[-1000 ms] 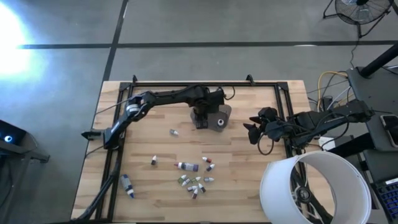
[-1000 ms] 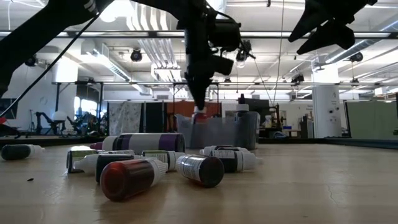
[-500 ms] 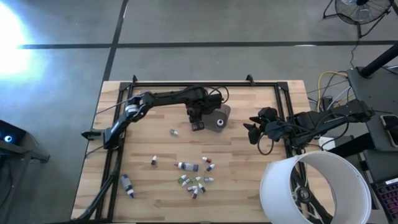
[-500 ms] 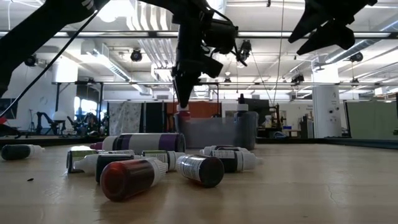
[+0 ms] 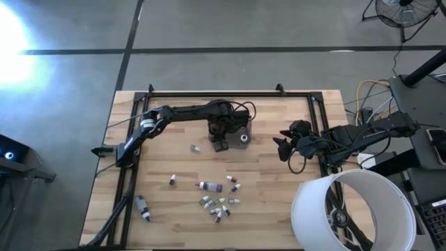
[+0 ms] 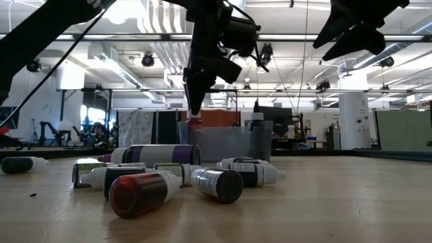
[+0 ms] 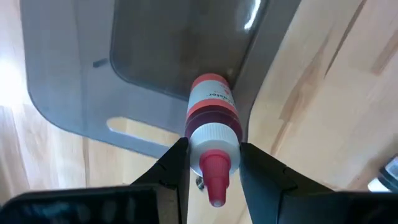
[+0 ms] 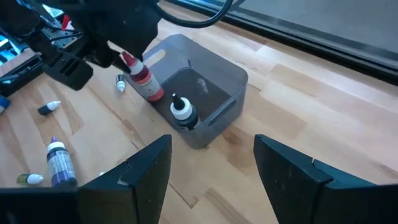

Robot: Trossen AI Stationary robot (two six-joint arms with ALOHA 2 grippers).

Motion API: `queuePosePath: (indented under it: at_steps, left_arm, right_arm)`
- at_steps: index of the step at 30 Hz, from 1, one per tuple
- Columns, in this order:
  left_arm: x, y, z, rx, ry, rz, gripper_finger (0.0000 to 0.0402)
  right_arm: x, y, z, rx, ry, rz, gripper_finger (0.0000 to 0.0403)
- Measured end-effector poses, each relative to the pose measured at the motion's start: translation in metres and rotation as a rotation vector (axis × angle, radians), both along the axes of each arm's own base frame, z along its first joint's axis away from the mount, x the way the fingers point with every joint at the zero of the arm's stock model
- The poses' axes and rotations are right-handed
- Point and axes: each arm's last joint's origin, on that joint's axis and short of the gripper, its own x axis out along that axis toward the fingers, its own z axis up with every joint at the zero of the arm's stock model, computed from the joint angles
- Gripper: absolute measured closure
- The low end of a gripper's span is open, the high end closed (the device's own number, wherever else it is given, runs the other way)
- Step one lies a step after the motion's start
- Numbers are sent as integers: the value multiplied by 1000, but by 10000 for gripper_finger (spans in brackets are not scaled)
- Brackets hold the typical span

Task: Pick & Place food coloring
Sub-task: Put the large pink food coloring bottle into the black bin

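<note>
My left gripper [image 5: 221, 139] is shut on a red food coloring bottle [image 7: 212, 109] and points down at the grey translucent tub's [image 5: 242, 137] left rim. A white-capped dark bottle [image 8: 183, 112] stands upright inside the tub. Several small food coloring bottles [image 5: 219, 202] lie loose on the wood nearer the front edge, and a larger blue one [image 5: 143, 208] lies at the near left. My right gripper [image 5: 282, 148] waits open, raised above the table's right side, with nothing between its fingers. My left gripper pinches the red bottle at its white collar [image 7: 199, 140], just under the red tip cap, between its two fingers. The fingers come from above, pointing down. The bottle hangs cap up, a little tilted, with its base [image 8: 151, 93] at the tub's rim; whether it touches the rim I cannot tell.
Black frame rails [image 5: 209, 94] run along the table's far, left and right edges. A large white round drum [image 5: 352, 209] stands off the near right corner. One small bottle [image 5: 196, 148] lies alone left of the tub. Bare wood lies between the tub and the loose bottles.
My left gripper has carried the red bottle toward the table's left edge, from over the tub's middle to its left rim, and its wrist has rolled somewhat. The tub, with the bottle standing in it, has shifted a little toward the left as well.
</note>
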Motion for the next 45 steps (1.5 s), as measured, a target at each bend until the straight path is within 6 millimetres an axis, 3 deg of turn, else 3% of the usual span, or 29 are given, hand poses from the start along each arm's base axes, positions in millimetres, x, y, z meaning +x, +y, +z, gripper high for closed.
queuePosePath:
  at_steps: [6, 19, 25, 34, 45]
  left_arm:
    - [7, 11, 3, 119, -71, -29, 317]
    - [-9, 58, -3, 99, -31, 39, 316]
    - [-8, 55, -3, 5, -59, 0, 310]
    - [-6, 57, -2, 98, -48, -12, 242]
    - [-12, 55, 13, 125, -76, -7, 237]
  right_arm:
    - [0, 0, 0, 1, -3, -6, 182]
    - [0, 0, 0, 7, -6, -11, 182]
    - [0, 0, -2, 6, -2, -12, 182]
    - [0, 0, -3, 5, 3, -12, 182]
    - [-1, 0, -5, 3, 9, -11, 182]
